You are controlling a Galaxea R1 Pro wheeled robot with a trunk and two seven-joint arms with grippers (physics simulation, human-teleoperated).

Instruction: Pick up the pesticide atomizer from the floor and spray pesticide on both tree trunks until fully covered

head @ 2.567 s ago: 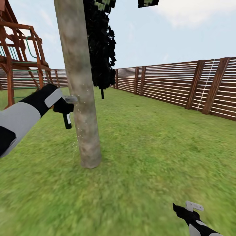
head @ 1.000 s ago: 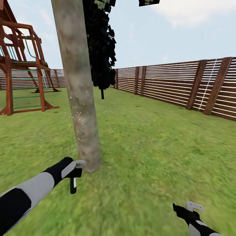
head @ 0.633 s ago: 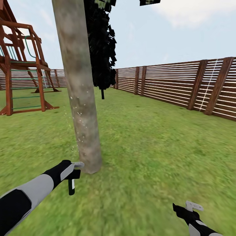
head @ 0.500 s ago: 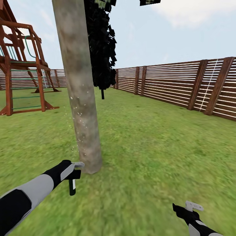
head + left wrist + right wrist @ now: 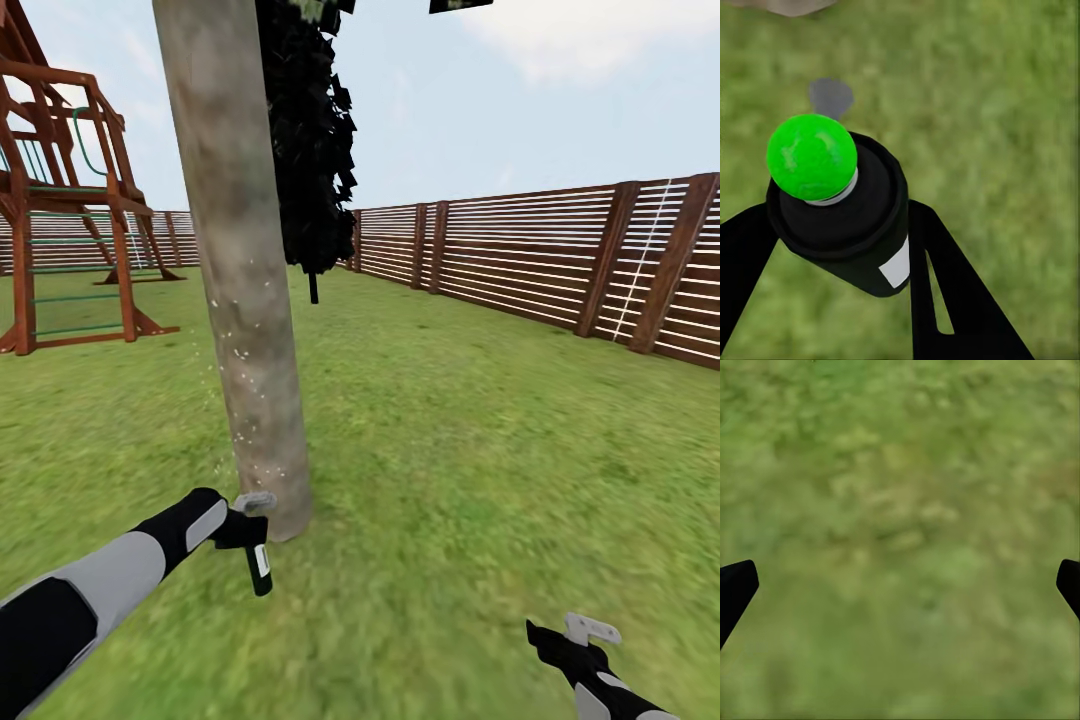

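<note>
Atomizer held low at the trunk foot, spraying in hand.

Left gripper [image 5: 252, 520] clamped on the atomizer [image 5: 259, 569], hanging at the trunk's [image 5: 245, 300] 7 o'clock, just beside its base, probably to wet the lowest bark; white flecks dot the bark above. Its tip reads green in the wrist view [image 5: 811, 156]. Right gripper [image 5: 583, 640] idle at 5 o'clock over grass [image 5: 480, 450], fingers spread, empty.

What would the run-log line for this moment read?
left hand: shut on pesticide atomizer, low by base of tree trunk | right hand: open, over grass
</note>
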